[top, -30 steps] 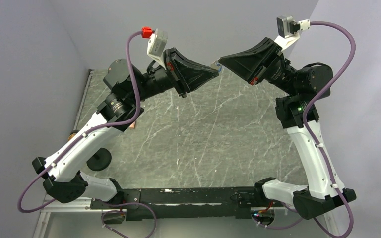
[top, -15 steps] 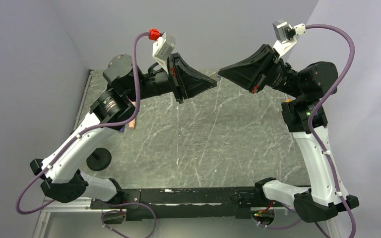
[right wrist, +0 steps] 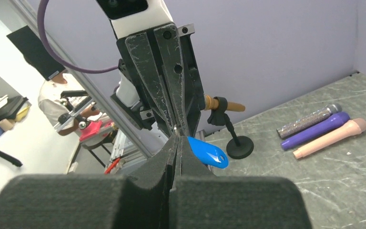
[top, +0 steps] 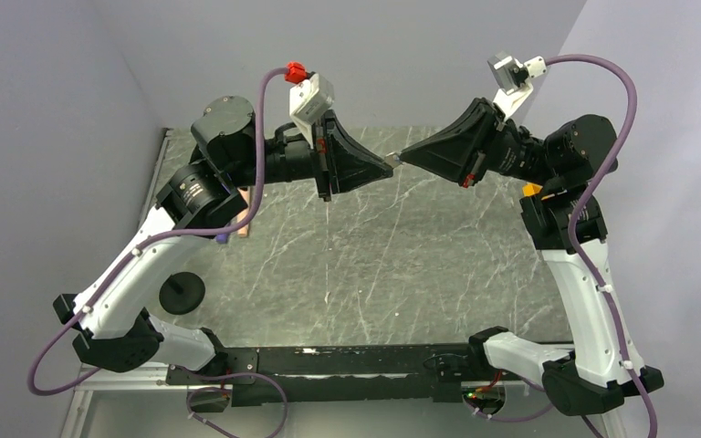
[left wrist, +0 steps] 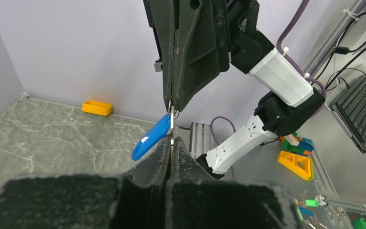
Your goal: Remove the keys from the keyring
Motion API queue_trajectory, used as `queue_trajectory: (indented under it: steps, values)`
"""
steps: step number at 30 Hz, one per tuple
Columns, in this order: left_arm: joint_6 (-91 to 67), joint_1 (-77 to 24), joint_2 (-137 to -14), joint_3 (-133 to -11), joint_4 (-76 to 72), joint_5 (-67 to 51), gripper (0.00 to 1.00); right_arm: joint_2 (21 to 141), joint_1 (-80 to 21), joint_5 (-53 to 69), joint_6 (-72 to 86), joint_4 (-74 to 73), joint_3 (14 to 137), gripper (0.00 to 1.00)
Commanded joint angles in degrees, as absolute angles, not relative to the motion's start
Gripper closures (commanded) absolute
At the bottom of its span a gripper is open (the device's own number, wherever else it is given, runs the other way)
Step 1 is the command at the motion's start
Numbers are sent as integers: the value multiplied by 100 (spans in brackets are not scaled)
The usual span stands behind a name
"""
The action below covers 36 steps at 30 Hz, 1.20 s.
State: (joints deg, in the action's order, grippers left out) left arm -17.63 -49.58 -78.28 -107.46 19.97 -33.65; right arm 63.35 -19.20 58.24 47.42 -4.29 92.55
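The keys [left wrist: 151, 137] are one small flat silver key and a blue tag with a hole in one end. It hangs high in the air, well above the table [top: 374, 265], right where the two arms meet tip to tip. Its top end sits at a tiny silver ring [left wrist: 172, 116], and the rest of it sticks out to one side.

The left gripper [left wrist: 171, 141] has its two fingers pressed tight together on the flat silver key. The right gripper [left wrist: 173, 106] comes from the other side, with its fingers pinched tight on the little ring. The two tips almost touch. The ring is too small to tell how the tag sits on it.

Down on the table, at the right edge by the wall, there is a small orange box [left wrist: 97, 108]. I cannot tell what is in it.

At the left side of the table, three long sticks lie side by side: a sparkly stick [right wrist: 309, 120], a purple stick [right wrist: 314, 130] and a peach stick [right wrist: 331, 138]. Near them stands a black stand [right wrist: 240, 149] with a round foot.
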Motion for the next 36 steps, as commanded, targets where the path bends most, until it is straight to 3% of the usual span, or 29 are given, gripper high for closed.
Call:
queue_trajectory:
  steps: [1,13,28,36]
  values:
    - [-1498,-4935,-7925,-11058,2101,-3336,100,6201,-1986,6323,4670,-575,9311,100]
    - [-1326,-4939,-8147,-11435,2553,-3562,100,6165,-1986,6540,4612,-705,9281,100]
    - [-1070,-4933,-8300,-11720,2970,-3579,100,6031,-2066,6648,3838,-1981,9186,100]
    - [-630,-4918,-8539,-12149,3562,-3545,100,6139,-2440,6310,2697,-3710,9329,100]
